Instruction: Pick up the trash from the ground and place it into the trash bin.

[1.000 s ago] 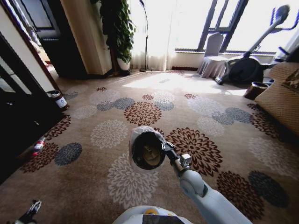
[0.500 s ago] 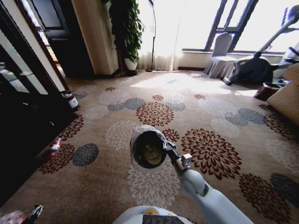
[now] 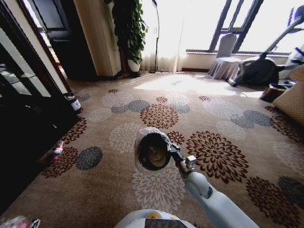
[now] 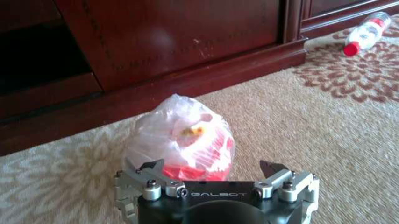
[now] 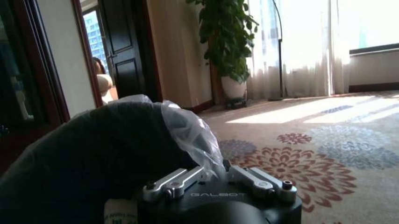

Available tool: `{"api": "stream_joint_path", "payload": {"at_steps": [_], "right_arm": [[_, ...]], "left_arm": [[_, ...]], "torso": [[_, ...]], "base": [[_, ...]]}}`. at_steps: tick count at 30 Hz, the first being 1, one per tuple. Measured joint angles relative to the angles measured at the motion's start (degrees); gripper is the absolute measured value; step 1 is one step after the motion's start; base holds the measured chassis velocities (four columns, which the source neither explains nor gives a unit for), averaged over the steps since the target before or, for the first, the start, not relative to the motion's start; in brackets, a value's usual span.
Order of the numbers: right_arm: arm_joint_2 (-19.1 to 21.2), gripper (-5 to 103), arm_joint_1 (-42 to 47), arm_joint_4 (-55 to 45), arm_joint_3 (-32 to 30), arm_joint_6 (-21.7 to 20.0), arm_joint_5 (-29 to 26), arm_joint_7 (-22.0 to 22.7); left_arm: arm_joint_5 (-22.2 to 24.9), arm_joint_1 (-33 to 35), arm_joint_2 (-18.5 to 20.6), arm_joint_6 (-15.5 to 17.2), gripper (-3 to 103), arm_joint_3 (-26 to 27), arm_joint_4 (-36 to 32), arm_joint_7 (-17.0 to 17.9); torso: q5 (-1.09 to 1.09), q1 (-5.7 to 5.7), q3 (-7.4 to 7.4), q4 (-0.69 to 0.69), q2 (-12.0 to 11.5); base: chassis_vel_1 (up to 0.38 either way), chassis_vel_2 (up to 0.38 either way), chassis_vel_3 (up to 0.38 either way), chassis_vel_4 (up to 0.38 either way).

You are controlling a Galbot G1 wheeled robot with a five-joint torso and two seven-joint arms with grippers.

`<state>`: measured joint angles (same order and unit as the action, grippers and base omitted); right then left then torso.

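Observation:
A clear plastic bag of trash (image 4: 181,137) with red and white contents lies on the carpet by the dark wood cabinet base. My left gripper (image 4: 212,165) is open just behind it, one finger on each side, and the right-hand finger is clear of the bag. In the head view the bag (image 3: 16,222) sits in the bottom left corner. My right gripper (image 3: 173,154) is shut on the rim of the black trash bin (image 3: 152,152), holding it tilted above the carpet with its grey-white liner (image 5: 187,126) showing. A small clear bottle with a red cap (image 4: 365,33) lies farther along the cabinet (image 3: 58,150).
A dark cabinet (image 3: 23,109) runs along the left. A small can (image 3: 75,103) stands on the carpet near it. A potted plant (image 3: 128,33), a covered chair (image 3: 227,57), an exercise machine (image 3: 266,61) and a wicker seat (image 3: 294,99) stand farther off. Open patterned carpet lies ahead.
The head camera has swung slightly, so the whole scene has shifted right. My left gripper has sunk toward the bottom left corner, where the plastic bag now shows. The bin is still held in front.

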<state>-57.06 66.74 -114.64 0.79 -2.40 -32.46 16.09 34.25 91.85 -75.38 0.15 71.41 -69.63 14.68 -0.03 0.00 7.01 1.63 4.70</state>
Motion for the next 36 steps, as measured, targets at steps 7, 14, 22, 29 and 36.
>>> {"api": "stream_joint_path", "payload": {"at_steps": [7,14,22,29,36], "right_arm": [[-0.11,0,0.20,0.30,-0.41,0.25,0.21,-0.16],[0.29,0,0.55,0.30,-1.38,0.26,0.16,-0.04],[0.66,0,1.25,0.30,-2.39,0.40,0.09,-0.12],[0.69,0,1.45,0.25,-2.53,0.55,0.09,-0.15],[0.97,0,1.65,-0.05,-2.74,0.77,-0.09,-0.22]], "left_arm": [[-1.78,-2.06,1.95,0.55,100,0.83,3.09,0.00],[-3.68,-5.42,4.34,-0.91,100,1.04,12.15,-1.33],[-3.77,-6.50,4.91,-3.42,93,2.08,15.85,-4.14],[-2.82,-6.49,4.46,-3.67,74,1.72,15.76,-4.48],[-2.46,-6.38,4.09,-4.27,58,1.28,14.96,-4.52]], "torso": [[0.04,0.00,0.00,-0.02,-0.01],[0.00,0.00,0.00,0.00,-0.01],[0.03,0.00,0.00,-0.01,0.00],[0.04,0.00,0.00,-0.01,0.00],[0.02,0.00,0.00,0.00,0.00]], "base": [[0.000,0.000,0.000,0.000],[0.000,0.000,0.000,0.000],[0.000,0.000,0.000,0.000],[0.000,0.000,0.000,0.000],[0.000,0.000,0.000,0.000]]}}
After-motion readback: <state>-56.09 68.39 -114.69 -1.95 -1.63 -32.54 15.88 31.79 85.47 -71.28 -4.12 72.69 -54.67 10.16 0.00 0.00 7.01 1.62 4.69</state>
